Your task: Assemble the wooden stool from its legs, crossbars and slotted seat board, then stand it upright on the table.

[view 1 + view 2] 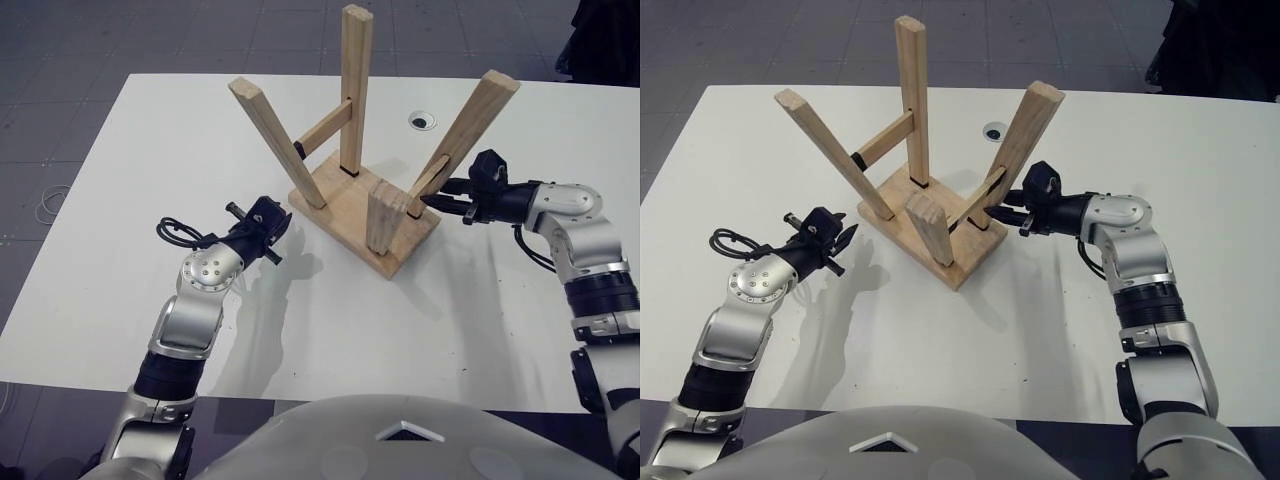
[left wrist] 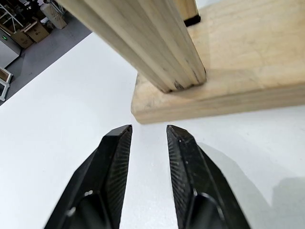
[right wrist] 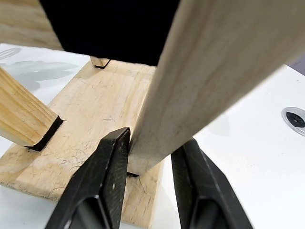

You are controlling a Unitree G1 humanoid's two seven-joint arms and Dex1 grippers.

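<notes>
The wooden stool rests upside down on the white table, its seat board (image 1: 345,205) flat and its legs pointing up. One crossbar (image 1: 325,125) joins the left leg (image 1: 272,140) to the back leg (image 1: 355,85). My right gripper (image 1: 432,200) is part open at the foot of the right leg (image 1: 470,125), where it enters the board; the wrist view shows one finger (image 3: 112,157) on each side of that leg (image 3: 214,71). My left gripper (image 1: 286,224) sits low by the board's left corner (image 2: 200,102), open with a narrow gap (image 2: 148,130) and nothing in it.
A round cable hole (image 1: 423,121) lies in the table behind the stool. A black cable (image 1: 178,232) loops off my left wrist. Bare table (image 1: 120,180) spreads to the left and in front of the stool; the front edge lies close to my arms.
</notes>
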